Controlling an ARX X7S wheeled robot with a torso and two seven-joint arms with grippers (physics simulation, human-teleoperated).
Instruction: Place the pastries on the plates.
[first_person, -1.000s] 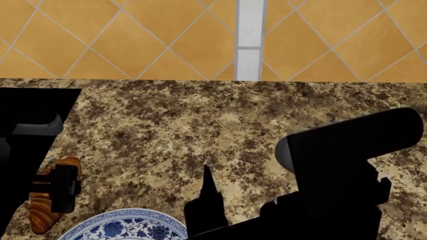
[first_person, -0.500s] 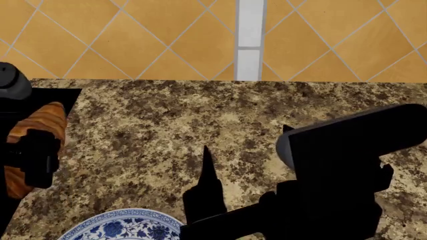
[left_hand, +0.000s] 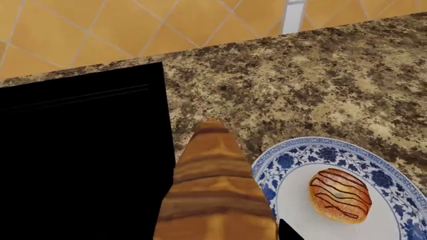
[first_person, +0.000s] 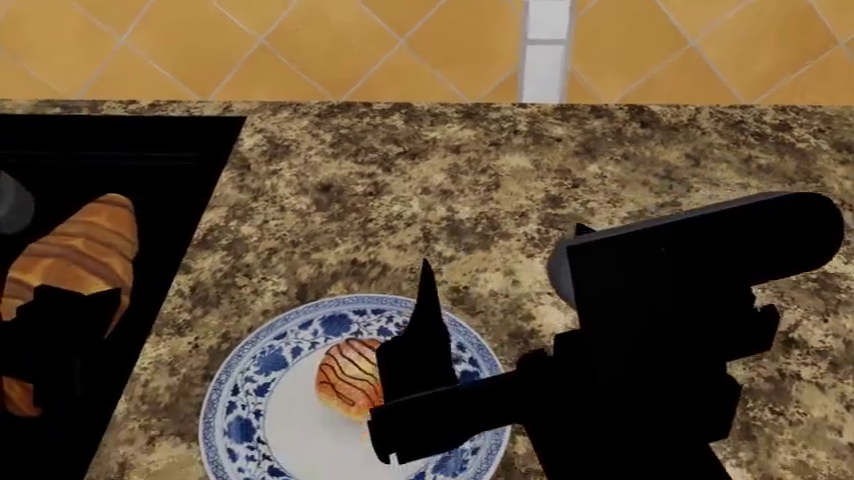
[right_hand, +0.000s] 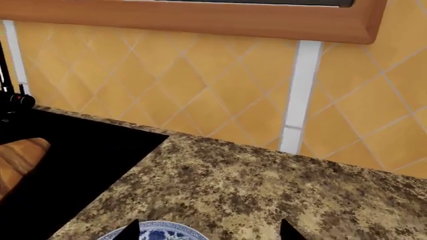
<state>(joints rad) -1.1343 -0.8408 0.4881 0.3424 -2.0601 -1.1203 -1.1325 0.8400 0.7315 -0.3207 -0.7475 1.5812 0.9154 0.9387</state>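
Granite surface (first_person: 400, 200) hosts the blue-rimmed plate (first_person: 247, 385) with the small cake (first_person: 347, 378) already on it; the croissant (first_person: 67, 260) rides clamped in the left gripper's (first_person: 54, 330) fingers, unplaced. Right gripper (first_person: 420, 350) hovers apart, empty; grey plate unseen.

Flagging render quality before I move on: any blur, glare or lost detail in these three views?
Head view: sharp, no glare, but the right gripper renders as a featureless black silhouette. Left wrist view: the croissant is blurred, and the region beside it is pure black. Right wrist view: flat, even lighting on the wall tiles.
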